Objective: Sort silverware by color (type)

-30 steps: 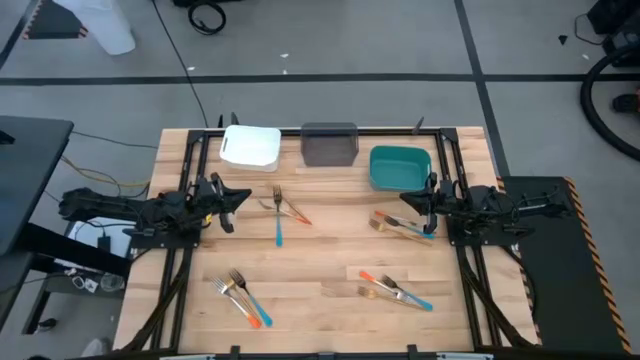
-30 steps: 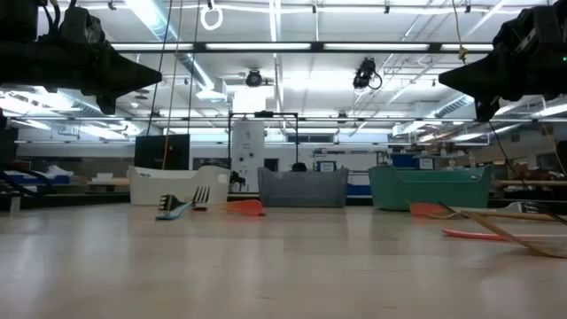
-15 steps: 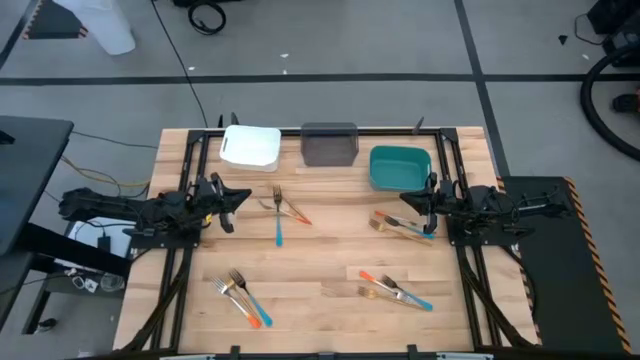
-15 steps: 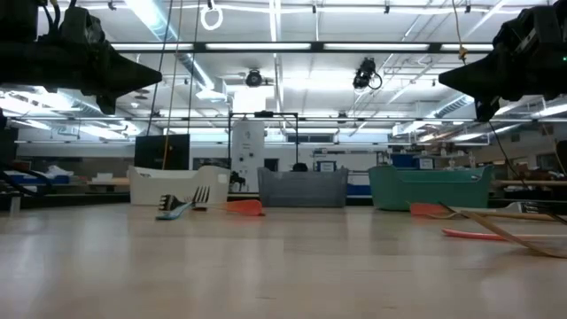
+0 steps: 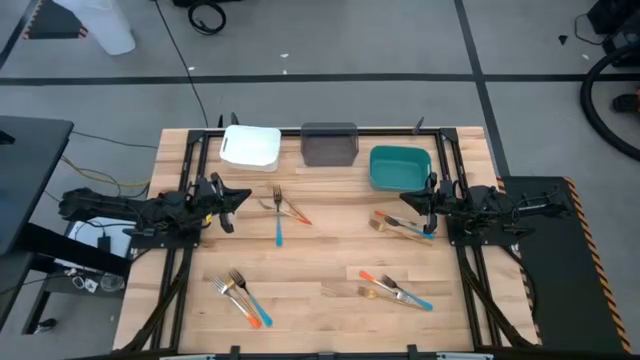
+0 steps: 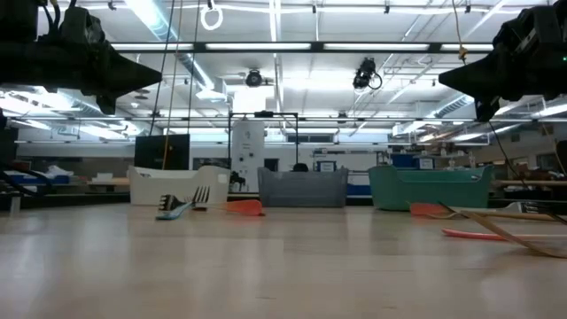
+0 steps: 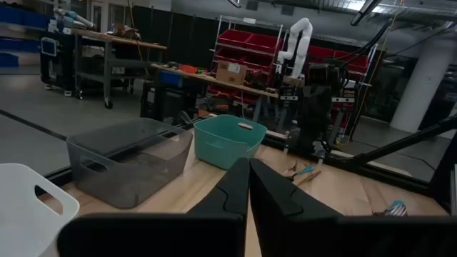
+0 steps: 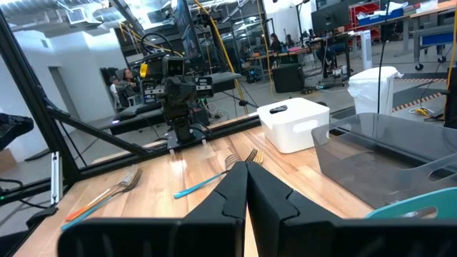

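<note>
No readable text, label, brand, number or sign anywhere in view.

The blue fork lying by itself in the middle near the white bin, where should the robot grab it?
Probably mid-handle, from straight above. The blue fork lies flat on the table, its tines toward the white bin and crowded by other forks' tines, while its handle lies clear. The left gripper is nearest, fingers shut.

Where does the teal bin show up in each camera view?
High view: teal bin at the far edge, rightmost of three bins.
Low view: right of centre, beside the grey bin.
Left wrist view: mid-frame, past the grey bin.
Right wrist view: only its rim, lower right corner.
Shared landmark: the grey bin.
</note>
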